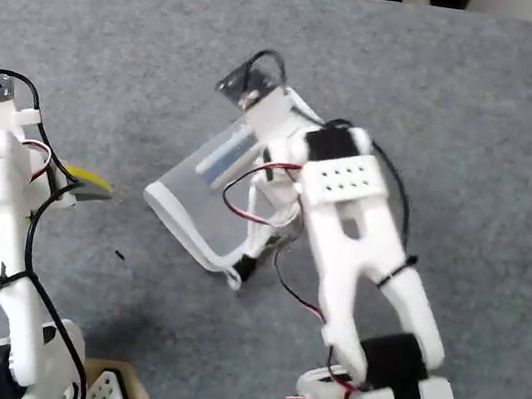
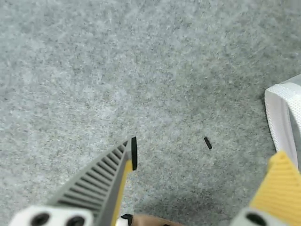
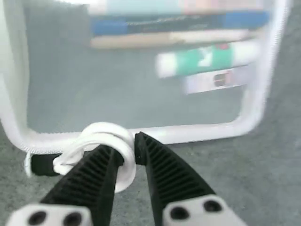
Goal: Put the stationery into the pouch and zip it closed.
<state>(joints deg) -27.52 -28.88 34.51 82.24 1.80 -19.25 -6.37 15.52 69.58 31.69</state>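
Right gripper [image 3: 129,147] narrow, pinched on the white zip cord [image 3: 101,139] at the pouch [image 3: 197,131] edge. Pouch lies mid-table on grey felt [image 2: 141,61], stationery [image 3: 202,60] inside. Left gripper [image 2: 207,157] wide, holding nothing, low over the felt near a pouch corner.

Your right arm [image 1: 345,212] bends over the clear, white-edged pouch [image 1: 188,197], which lies mid-table on the grey surface [image 1: 482,112] with a blue item [image 1: 224,157] inside. Your yellow-tipped left gripper [image 1: 98,186] sits near the pouch without touching it. A small black speck [image 1: 119,255] lies nearby.
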